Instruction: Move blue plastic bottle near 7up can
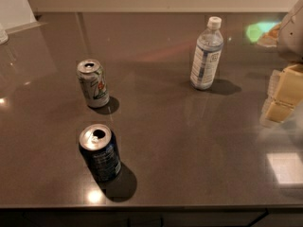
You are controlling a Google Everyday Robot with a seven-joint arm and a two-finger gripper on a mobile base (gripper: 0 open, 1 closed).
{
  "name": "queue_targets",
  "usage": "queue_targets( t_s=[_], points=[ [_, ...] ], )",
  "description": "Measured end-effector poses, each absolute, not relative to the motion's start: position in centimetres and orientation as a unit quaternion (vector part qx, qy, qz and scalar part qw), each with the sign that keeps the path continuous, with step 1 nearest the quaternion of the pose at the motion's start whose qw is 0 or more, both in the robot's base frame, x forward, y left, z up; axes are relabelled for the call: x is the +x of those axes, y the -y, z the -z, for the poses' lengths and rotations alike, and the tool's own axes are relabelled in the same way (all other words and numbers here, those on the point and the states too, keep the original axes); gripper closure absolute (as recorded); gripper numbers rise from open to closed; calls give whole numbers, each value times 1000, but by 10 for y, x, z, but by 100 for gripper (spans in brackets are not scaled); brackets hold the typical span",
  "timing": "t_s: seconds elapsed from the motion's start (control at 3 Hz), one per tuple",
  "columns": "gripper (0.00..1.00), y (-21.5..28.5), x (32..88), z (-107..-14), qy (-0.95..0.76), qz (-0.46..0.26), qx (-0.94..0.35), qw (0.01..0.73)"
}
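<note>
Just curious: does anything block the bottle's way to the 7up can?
Nothing visible: bare counter lies between the blue plastic bottle and the 7up can. The dark blue can stands nearer the front, off that line. The gripper is at the right edge.

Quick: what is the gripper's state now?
Gripper: at the right edge, apart from the blue plastic bottle; it is open.
</note>
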State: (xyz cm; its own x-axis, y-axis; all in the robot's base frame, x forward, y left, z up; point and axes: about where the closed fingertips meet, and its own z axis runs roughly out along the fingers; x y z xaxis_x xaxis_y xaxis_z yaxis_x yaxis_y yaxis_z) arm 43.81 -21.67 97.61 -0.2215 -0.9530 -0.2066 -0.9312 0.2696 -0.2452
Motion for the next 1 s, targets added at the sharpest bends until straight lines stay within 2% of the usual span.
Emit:
queue_targets(
  t_s=[0.67,1.0],
  points=[
    [0,216,451,-978,-785,43,-593,176],
    [0,218,486,-971,-798,42,-561,218]
  ],
)
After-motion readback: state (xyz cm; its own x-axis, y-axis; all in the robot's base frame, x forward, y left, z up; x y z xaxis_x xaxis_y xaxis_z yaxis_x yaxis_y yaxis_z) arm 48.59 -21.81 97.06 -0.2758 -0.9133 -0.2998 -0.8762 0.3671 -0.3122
